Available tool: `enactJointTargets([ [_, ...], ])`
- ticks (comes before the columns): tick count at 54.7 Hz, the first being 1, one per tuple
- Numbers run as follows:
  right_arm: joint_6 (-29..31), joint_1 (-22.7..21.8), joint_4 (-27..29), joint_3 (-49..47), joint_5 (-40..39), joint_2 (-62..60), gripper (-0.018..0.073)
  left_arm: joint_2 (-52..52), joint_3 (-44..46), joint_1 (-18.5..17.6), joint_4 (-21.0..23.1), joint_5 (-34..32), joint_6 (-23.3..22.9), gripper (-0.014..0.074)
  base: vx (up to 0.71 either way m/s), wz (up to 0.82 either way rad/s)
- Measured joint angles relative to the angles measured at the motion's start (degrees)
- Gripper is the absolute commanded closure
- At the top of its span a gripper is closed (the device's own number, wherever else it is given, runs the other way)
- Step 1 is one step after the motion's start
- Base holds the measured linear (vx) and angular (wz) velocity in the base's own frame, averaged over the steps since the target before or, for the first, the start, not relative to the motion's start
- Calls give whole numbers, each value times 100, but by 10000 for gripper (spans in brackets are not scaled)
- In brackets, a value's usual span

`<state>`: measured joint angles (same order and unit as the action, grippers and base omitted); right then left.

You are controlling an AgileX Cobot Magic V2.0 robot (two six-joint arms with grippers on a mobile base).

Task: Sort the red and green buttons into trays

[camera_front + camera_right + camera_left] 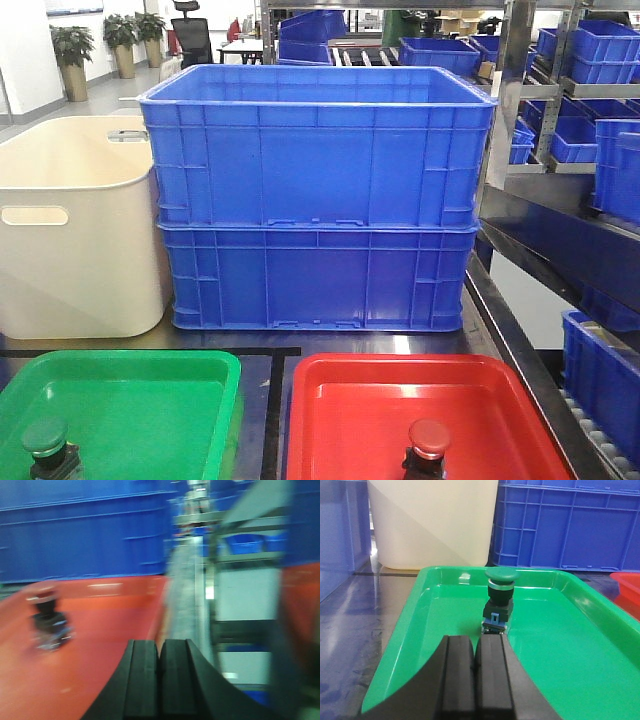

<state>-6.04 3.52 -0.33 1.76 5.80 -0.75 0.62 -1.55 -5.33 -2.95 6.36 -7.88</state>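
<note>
i see the green button upright inside the green tray and the red button upright inside the red tray. the left gripper has its jaws pressed together, empty, just short of the green button. the right gripper is likewise closed and empty by the right edge of the red tray; its view is blurred. stacked blue crates stand behind.

Green tray, red tray

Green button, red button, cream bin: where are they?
green button [501, 575]: left wrist view, on its round cap.
red button [429, 437]: front view, on its cap.
cream bin [75, 240]: front view, on its front wall.
</note>
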Motion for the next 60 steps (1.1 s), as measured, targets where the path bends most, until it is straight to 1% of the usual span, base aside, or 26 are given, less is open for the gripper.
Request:
enactJointTargets([
  [3,0,-240,0,0,0,0,572,0,0,0,0,0,0,602,0,0],
  [7,0,-449,0,0,19,0,574,0,0,0,0,0,0,602,0,0],
  [12,18,-545,0,0,36,0,573,0,0,0,0,0,0,602,0,0],
  [60,57,-551,33,0,144,0,571,0,0,0,0,0,0,602,0,0],
])
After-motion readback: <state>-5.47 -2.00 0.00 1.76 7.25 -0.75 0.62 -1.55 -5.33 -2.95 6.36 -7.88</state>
